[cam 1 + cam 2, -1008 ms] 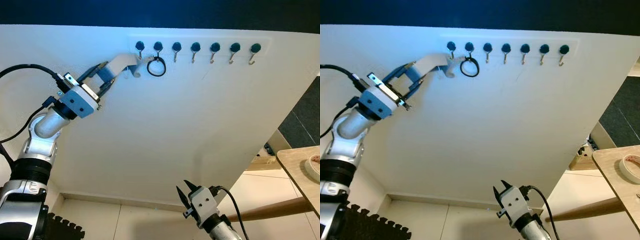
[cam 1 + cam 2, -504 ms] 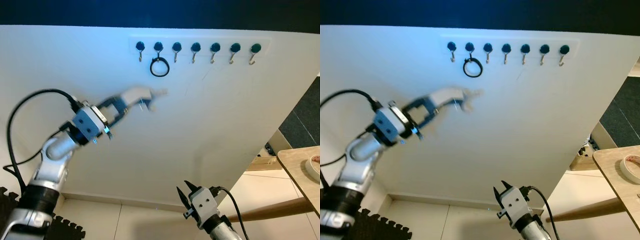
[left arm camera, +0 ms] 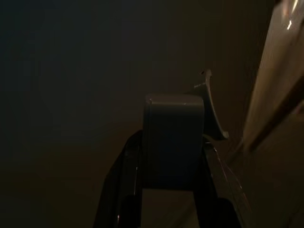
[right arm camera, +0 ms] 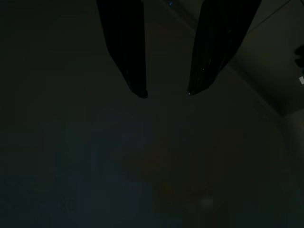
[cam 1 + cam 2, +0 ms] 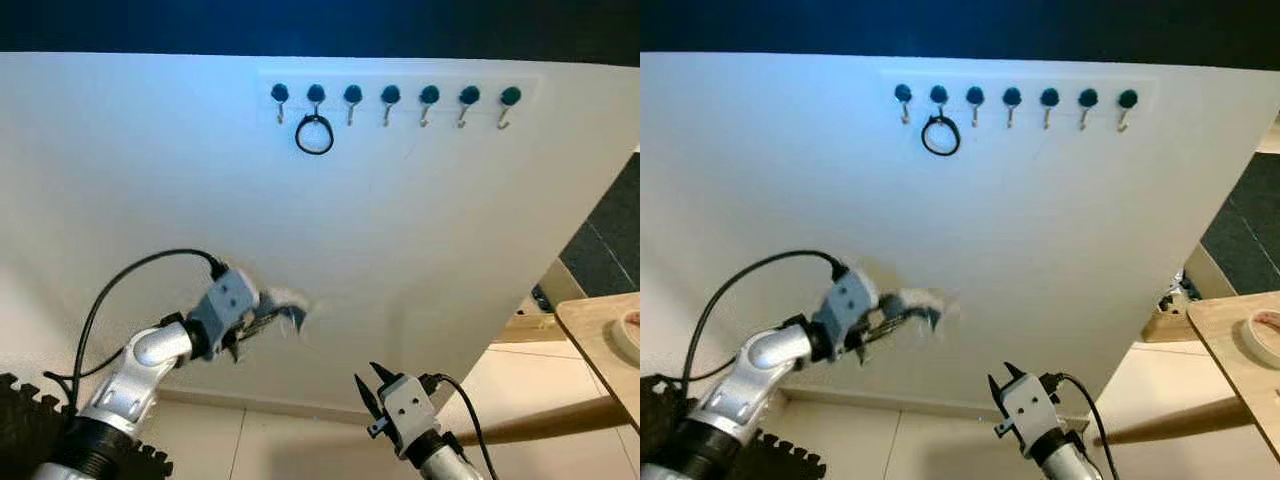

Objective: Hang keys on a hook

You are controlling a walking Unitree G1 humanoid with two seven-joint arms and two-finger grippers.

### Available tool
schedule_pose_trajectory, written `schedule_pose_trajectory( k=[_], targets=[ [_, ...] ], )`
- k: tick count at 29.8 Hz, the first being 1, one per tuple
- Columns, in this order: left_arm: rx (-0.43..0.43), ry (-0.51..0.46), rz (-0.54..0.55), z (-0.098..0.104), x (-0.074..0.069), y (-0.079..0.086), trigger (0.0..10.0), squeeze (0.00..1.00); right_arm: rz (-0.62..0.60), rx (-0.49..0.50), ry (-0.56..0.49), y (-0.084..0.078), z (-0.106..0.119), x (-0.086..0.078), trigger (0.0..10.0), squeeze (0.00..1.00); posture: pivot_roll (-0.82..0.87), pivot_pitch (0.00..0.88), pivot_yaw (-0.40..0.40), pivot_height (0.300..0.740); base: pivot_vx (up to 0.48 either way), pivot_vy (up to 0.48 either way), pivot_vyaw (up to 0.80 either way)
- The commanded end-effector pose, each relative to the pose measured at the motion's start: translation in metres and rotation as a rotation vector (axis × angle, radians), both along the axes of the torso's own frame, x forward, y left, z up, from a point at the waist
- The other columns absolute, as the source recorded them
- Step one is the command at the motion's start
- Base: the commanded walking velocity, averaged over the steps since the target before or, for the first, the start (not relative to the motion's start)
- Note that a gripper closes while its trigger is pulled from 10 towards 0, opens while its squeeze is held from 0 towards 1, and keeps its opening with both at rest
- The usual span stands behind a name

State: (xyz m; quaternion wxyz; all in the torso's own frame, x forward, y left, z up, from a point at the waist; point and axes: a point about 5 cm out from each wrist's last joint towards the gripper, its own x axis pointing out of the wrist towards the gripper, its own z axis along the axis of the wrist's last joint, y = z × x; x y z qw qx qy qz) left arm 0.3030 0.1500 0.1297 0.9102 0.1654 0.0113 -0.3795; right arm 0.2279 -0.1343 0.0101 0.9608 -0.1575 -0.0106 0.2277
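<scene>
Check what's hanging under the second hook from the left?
A black key ring hangs from that hook, flat against the white wall. No keys can be made out on it; the wall behind the ring is bare.

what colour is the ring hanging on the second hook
Black; the ring shows best in the left eye view.

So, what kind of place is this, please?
Probably a home entryway or hallway: a row of black-knobbed metal hooks on a white wall, a black ring hanging from one, pale tiled floor below.
</scene>
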Motion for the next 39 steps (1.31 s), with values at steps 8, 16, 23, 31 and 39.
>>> schedule_pose_trajectory(
  k=[8, 16, 23, 31, 39],
  targets=[
    [-0.187, 0.041, 0.096, 0.019, 0.008, -0.007, 10.0, 0.0, -0.013, -0.007, 0.03, -0.002, -0.005, -0.004, 10.0, 0.0, 0.03, 0.06, 0.033, 0.74, 0.0, 0.0, 0.0],
    [-0.432, 0.228, -0.039, 0.029, -0.006, -0.022, 10.0, 0.0, -0.017, 0.001, 0.024, -0.001, -0.004, -0.003, 10.0, 0.0, 0.03, 0.062, 0.032, 0.74, 0.0, 0.0, 0.0],
    [-0.421, 0.335, 0.01, 0.011, -0.01, -0.026, 10.0, 0.0, -0.006, 0.02, -0.052, 0.001, 0.009, 0.003, 10.0, 0.0, 0.03, 0.066, 0.031, 0.74, 0.0, 0.0, 0.0],
    [-0.464, 0.41, 0.044, 0.009, -0.01, -0.029, 10.0, 0.0, 0.064, 0.018, -0.225, 0.014, 0.038, 0.009, 10.0, 0.0, 0.03, 0.077, 0.029, 0.74, 0.0, 0.0, 0.0],
    [-0.467, 0.41, 0.073, 0.01, -0.006, -0.027, 10.0, 0.0, 0.087, -0.002, -0.285, 0.02, 0.047, 0.009, 10.0, 0.0, 0.03, 0.086, 0.03, 0.74, 0.0, 0.0, 0.0]
  ],
)
